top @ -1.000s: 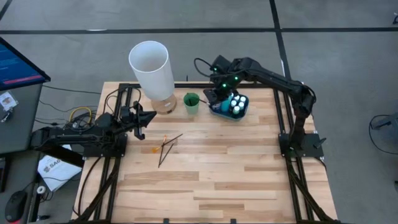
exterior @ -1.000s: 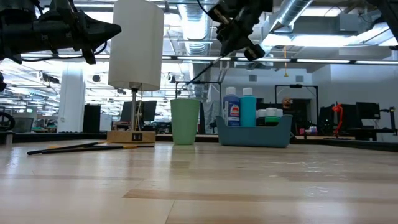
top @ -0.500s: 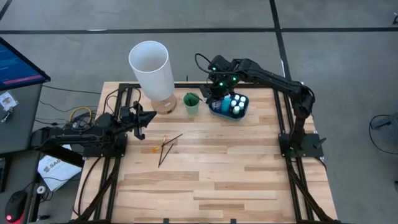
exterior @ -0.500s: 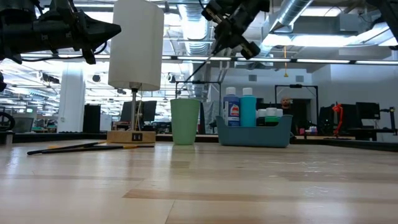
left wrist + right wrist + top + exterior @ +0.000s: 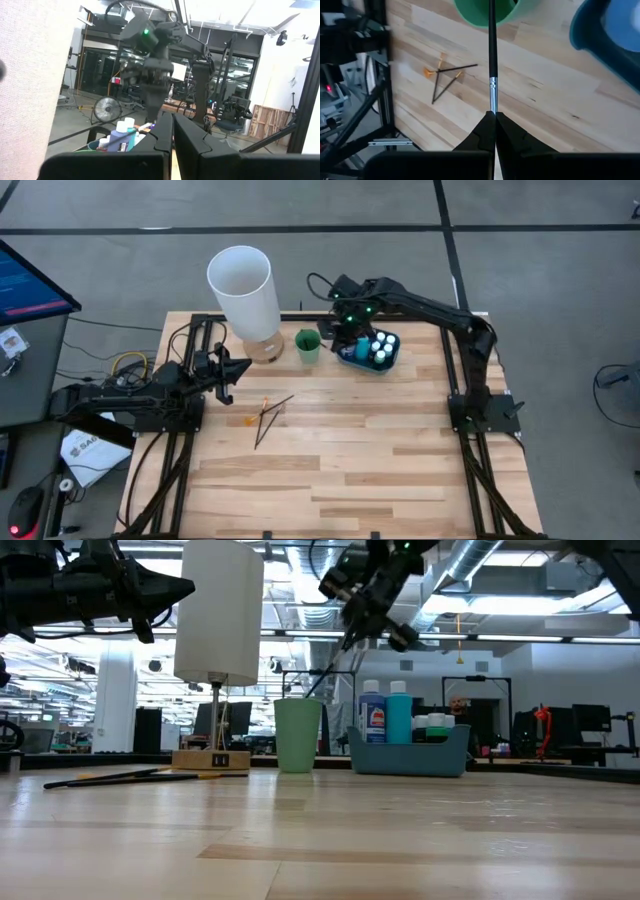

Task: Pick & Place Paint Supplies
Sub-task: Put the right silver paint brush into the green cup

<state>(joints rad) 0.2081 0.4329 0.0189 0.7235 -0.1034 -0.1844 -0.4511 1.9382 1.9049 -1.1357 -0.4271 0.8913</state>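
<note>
**Brush held over the green cup**

Your right gripper [image 5: 491, 116] sits above the green cup [image 5: 307, 346], just on the tray side of it, with its fingers pinched on a thin dark brush [image 5: 492, 55]. In the right wrist view the brush runs straight out from the fingertips and its far end crosses the cup's rim. In the low view the brush slants down from the gripper toward the cup's mouth; you cannot tell from that view whether the tip is inside.

The blue tray [image 5: 354, 359] stands just beside the cup, on the side away from the lamp [image 5: 243, 288]. It holds the small white-capped bottles [image 5: 382, 345], upright and packed close together.

More brushes [image 5: 268, 416] lie crossed on the tabletop [image 5: 380, 450], in front of the cup and well apart from it, toward the left arm. One has an orange end.

Your left gripper [image 5: 236, 370] waits near the lamp's base, on the far side of the lamp from the cup, above the tabletop's edge. Its fingers are pressed together and hold nothing.
</note>
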